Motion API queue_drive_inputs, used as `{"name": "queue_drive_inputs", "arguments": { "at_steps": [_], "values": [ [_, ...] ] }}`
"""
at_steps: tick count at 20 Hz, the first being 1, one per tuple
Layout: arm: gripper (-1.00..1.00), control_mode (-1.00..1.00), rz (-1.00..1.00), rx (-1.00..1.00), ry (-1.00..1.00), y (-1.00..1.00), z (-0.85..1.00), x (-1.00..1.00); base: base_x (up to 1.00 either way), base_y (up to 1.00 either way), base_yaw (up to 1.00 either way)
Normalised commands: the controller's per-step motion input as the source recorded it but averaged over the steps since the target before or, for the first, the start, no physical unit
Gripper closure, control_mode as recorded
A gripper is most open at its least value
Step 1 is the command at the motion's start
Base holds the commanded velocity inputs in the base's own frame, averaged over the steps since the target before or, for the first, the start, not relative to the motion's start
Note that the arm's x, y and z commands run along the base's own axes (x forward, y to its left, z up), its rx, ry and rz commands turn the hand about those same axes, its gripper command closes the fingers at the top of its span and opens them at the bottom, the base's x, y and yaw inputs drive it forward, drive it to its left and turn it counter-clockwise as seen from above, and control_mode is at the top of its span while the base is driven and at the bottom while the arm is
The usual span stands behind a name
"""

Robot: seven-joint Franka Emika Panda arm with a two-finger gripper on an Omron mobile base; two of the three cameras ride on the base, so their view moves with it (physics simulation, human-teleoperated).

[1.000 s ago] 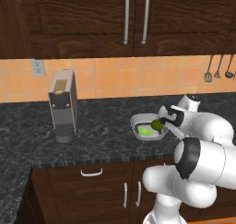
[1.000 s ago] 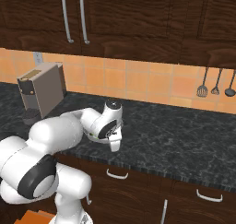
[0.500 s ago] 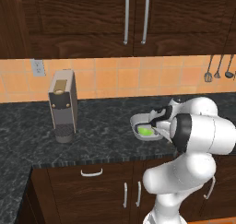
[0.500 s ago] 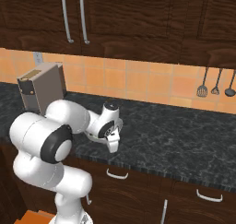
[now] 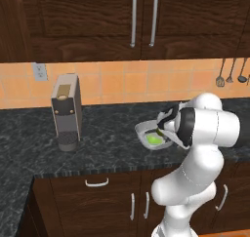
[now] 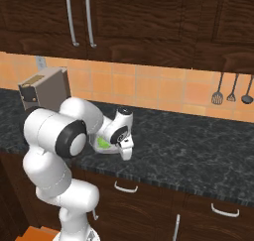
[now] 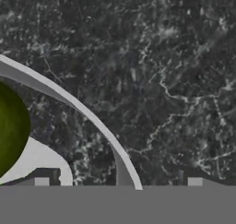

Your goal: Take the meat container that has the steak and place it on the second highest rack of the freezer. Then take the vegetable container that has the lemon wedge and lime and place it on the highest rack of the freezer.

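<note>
From your left base view, the vegetable container (image 5: 149, 133) is a shallow pale-grey bowl with a bright green lemon wedge and a dark green lime inside, sitting on the dark speckled counter (image 5: 107, 143) right of the coffee machine (image 5: 66, 111). From your right base view, the gripper (image 6: 126, 150) hangs just beside that bowl. In your hand view, the bowl's curved rim (image 7: 87, 114) and lime fill the left; your fingers stand wide apart, holding nothing.
</note>
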Motion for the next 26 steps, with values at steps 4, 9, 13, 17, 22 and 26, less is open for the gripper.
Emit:
{"name": "queue_drive_inputs", "arguments": {
  "at_steps": [4,9,13,17,22,26],
  "values": [
    [1.00,-1.00,0.05,-0.11,0.00,0.71,-0.81,-0.03,0.00,0.00,0.00],
    [1.00,-1.00,0.08,-0.01,0.00,0.48,-0.38,0.00,0.00,0.00,0.00],
    [1.00,-1.00,0.04,0.00,-0.10,0.31,-0.03,-0.24,0.00,0.00,0.00],
    [1.00,-1.00,0.00,0.00,-0.18,0.12,0.30,-0.40,0.00,0.00,0.00],
    [1.00,-1.00,0.00,0.00,-0.11,0.19,0.61,-0.31,0.00,0.00,0.00],
    [1.00,-1.00,0.02,0.00,-0.18,0.16,0.17,-0.68,0.00,0.00,0.00]
  ]
}}
